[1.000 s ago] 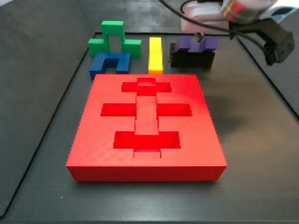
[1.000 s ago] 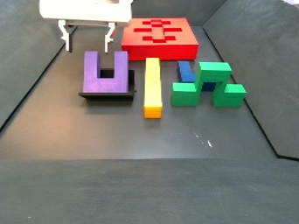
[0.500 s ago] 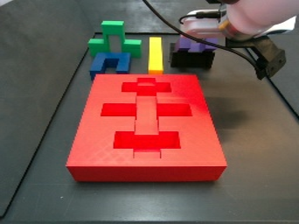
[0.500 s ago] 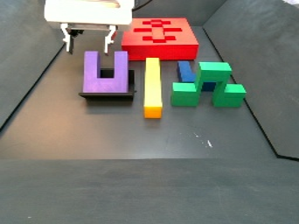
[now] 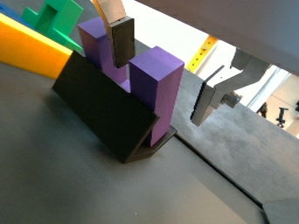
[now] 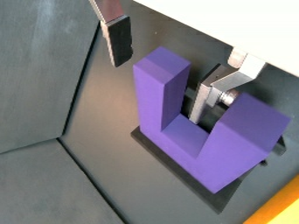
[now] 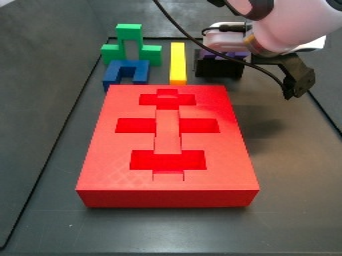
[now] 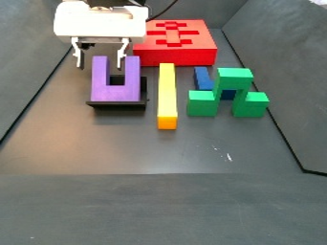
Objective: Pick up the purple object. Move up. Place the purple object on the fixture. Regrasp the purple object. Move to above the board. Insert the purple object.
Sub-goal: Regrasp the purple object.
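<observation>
Over the last second we see the gripper [image 8: 99, 54] come down from above the far edge of the desk onto the purple object [image 8: 115, 79]. Its open fingers [image 6: 118, 39], clear above the prongs before, now straddle one prong [image 6: 163, 87] in a wrist view.
</observation>
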Controlling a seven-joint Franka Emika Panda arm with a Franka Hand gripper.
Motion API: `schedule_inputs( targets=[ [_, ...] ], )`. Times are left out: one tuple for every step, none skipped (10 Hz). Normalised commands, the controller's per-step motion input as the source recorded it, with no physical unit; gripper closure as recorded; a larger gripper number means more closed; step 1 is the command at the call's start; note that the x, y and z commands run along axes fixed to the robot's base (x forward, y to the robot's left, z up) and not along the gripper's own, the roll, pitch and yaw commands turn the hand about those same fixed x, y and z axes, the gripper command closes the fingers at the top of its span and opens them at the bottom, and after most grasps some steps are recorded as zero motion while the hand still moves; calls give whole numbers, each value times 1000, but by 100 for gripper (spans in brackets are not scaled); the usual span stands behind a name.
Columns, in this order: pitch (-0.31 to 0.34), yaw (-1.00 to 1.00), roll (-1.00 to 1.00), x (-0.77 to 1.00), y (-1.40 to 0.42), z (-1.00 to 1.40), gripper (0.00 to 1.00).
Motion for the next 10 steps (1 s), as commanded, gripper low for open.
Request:
schedule_inputs(
  targets=[
    [86, 0, -86, 51, 97, -97, 0],
    [46, 0, 0, 54, 17, -14, 0],
    [0, 0, -9, 0, 0, -29, 0],
    [0, 0, 0, 0, 0, 0, 0],
    [0, 0, 0, 0, 0, 0, 100],
    [0, 0, 0, 0, 0, 0, 100],
    [0, 0, 0, 0, 0, 0, 100],
    [0, 0, 0, 0, 0, 0, 100],
    [0, 0, 0, 0, 0, 0, 100],
    [0, 0, 0, 0, 0, 0, 100]
  ],
)
